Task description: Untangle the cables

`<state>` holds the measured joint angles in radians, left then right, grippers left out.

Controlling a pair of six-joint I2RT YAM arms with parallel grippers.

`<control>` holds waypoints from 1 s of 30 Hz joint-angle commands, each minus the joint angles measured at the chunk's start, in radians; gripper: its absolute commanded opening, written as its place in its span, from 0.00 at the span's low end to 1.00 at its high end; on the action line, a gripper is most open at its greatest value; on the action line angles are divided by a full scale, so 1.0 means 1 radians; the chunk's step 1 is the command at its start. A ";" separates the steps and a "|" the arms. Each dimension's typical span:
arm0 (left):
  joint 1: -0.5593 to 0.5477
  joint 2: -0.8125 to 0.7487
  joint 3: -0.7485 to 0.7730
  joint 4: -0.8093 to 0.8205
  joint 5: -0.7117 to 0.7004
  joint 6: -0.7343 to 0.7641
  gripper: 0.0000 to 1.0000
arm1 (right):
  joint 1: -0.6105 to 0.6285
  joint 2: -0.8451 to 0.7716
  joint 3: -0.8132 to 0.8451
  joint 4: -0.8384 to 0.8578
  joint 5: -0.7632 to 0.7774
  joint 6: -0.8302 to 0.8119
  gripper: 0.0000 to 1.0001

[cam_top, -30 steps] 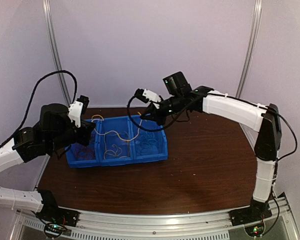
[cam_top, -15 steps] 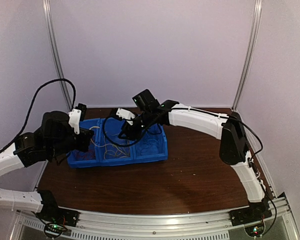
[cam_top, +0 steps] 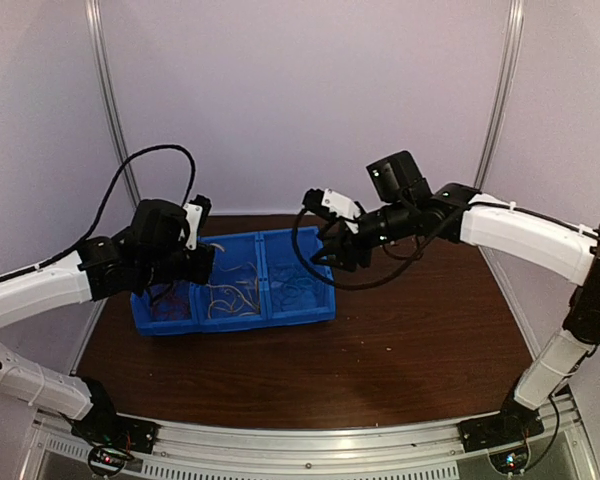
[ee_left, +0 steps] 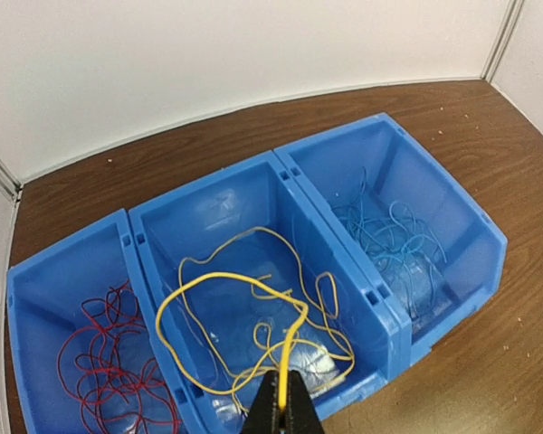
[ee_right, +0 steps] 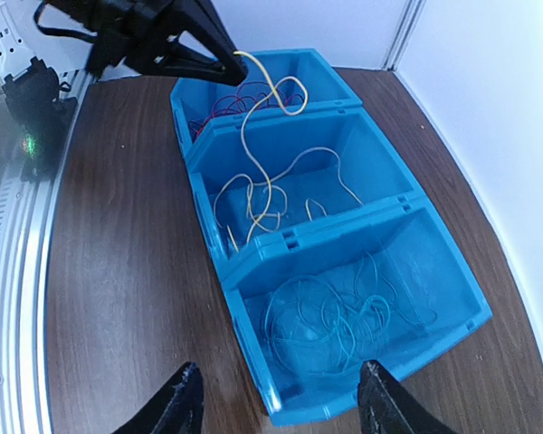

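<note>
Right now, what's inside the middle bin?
Loose yellow cables lie in the middle bin; one strand runs up to the left gripper, whose jaws are shut on it. No red or blue wire shows there. The jaws hide part of the bin's near wall.

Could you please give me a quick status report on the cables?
Left pincer shut on a yellow cable, held over the middle bin. Right pincer open, empty, up near the light blue cables. Nothing in the way.

Left claw (cam_top: 204,262) over blue bins (cam_top: 280,318), perhaps pinching a yellow cable (cam_top: 225,290).
</note>
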<state>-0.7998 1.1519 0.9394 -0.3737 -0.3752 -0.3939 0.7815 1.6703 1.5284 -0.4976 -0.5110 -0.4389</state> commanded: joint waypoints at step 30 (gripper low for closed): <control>0.226 0.512 0.081 0.266 0.369 -0.045 0.00 | -0.656 -0.723 -0.883 0.334 -0.113 0.004 0.76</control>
<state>-0.5739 1.6508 1.0382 -0.1883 -0.0597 -0.4110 0.1322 0.9539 0.6598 -0.1883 -0.6064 -0.4194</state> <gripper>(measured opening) 0.009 0.756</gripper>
